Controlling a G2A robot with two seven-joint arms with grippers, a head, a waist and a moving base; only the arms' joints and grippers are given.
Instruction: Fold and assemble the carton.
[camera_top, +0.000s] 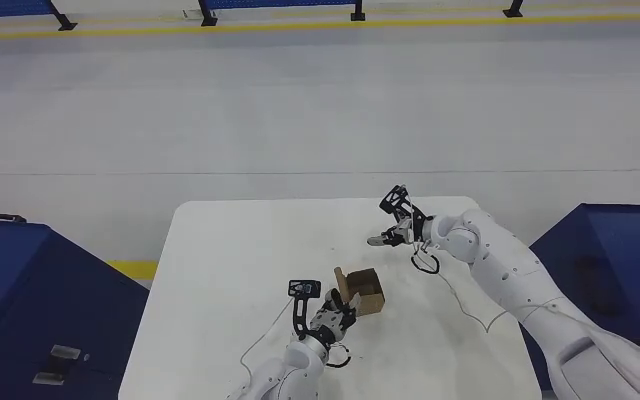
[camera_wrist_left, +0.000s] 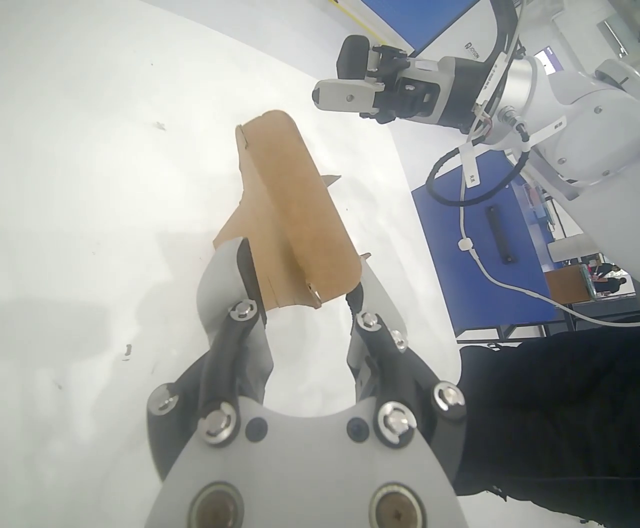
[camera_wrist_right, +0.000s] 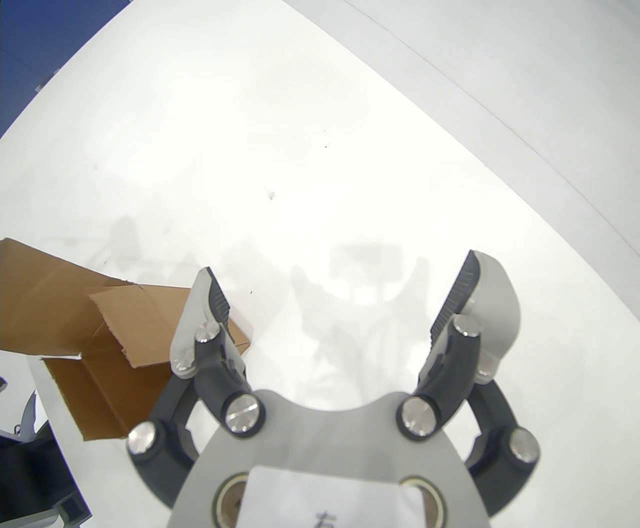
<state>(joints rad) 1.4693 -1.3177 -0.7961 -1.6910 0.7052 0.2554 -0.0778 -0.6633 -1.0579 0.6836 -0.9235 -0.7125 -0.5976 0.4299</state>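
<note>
Working at the white table (camera_top: 225, 250), with the brown carton (camera_top: 365, 290) sitting near its middle, toward the robot's edge, partly raised into a box and with its flaps not yet closed. Straddling that carton at its near end with the left gripper (camera_wrist_left: 302, 270), fingers (camera_wrist_left: 245, 270) closing in from either side of the cardboard, but not yet clamped on it. Hanging the right gripper (camera_wrist_right: 340, 270) above bare table, near the carton but apart from it, pads spread wide and carrying nothing. Judging from this, getting ready to brace the half-formed box partway through the folding step, with the closing not yet done. Needing next, probably, the free gripper brought across to the long round-cornered flap (camera_wrist_left: 300, 190) jutting away from the box, pressing it over and tucking it in, with the left grip steadying the box. Risking a slide or a crushed wall by pushing too hard.
</note>
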